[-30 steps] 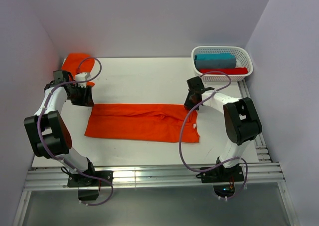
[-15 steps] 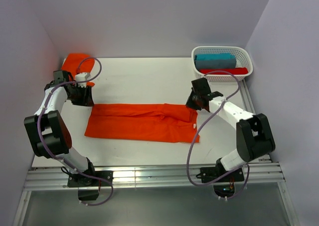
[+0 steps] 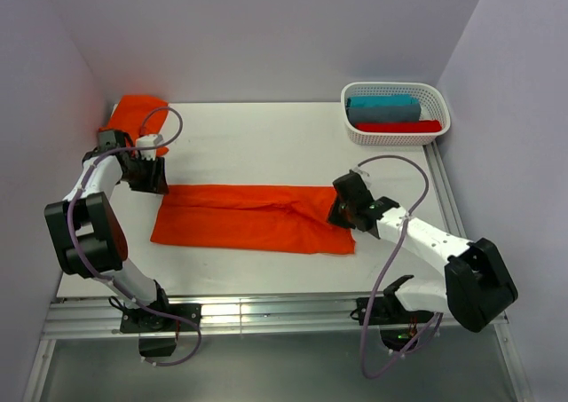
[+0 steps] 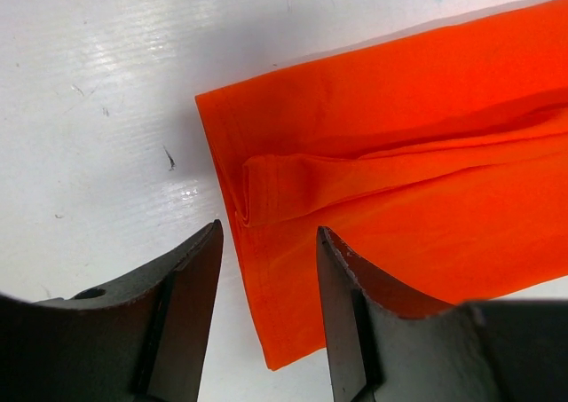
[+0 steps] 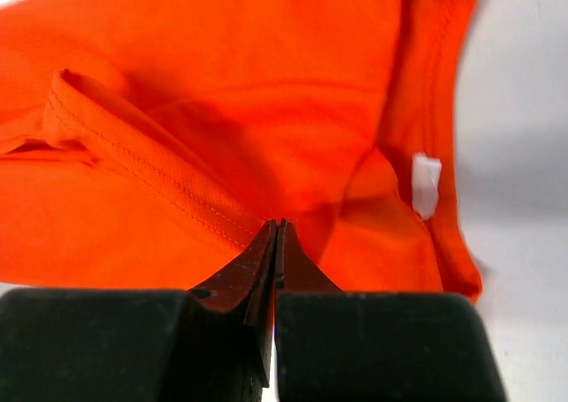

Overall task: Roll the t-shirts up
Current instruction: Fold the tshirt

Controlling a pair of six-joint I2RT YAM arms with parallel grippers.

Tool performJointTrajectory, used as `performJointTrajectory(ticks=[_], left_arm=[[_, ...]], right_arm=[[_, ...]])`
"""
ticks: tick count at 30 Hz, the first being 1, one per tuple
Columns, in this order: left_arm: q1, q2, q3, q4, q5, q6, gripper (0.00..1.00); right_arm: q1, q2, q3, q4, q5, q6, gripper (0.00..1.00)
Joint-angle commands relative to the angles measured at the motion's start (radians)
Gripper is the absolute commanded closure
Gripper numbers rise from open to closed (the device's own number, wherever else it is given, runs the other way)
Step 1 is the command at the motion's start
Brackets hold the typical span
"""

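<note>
Folded orange t-shirt (image 3: 248,217) flat across the white table (image 3: 257,145), right hand (image 3: 342,211) pressed together at a fold on its right end, left hand (image 3: 151,178) spread over its left edge, second orange t-shirt (image 3: 133,114) bunched far left, white basket (image 3: 395,136) far right.

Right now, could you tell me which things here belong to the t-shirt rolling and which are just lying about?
For the job: folded orange t-shirt mid-table; second orange t-shirt at the far left corner; white basket, with rolled teal, grey and red shirts inside.
Lying about: nothing.
</note>
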Motion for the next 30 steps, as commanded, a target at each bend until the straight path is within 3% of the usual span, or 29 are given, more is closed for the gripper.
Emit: performJointTrajectory(ticks=[1, 8, 15, 17, 26, 30], left_arm=[[0.002, 0.009, -0.010, 0.028, -0.006, 0.024, 0.48], [0.002, 0.027, -0.012, 0.039, -0.017, 0.022, 0.48], [0.003, 0.050, -0.009, 0.049, -0.010, 0.020, 0.48], [0.002, 0.058, -0.005, 0.049, -0.005, 0.022, 0.48], [-0.001, 0.073, 0.034, 0.054, 0.050, 0.016, 0.44], [-0.012, 0.075, 0.053, 0.075, 0.067, -0.009, 0.44]], right_arm=[[0.030, -0.054, -0.050, 0.002, 0.041, 0.062, 1.00], [0.064, -0.114, -0.156, 0.038, 0.041, 0.140, 1.00], [0.103, -0.105, -0.167, 0.066, 0.052, 0.159, 0.68], [0.116, -0.116, -0.144, 0.057, 0.061, 0.159, 0.65], [0.157, -0.122, -0.015, 0.006, 0.101, 0.117, 0.63], [0.156, -0.047, 0.050, 0.000, 0.142, 0.096, 0.62]])
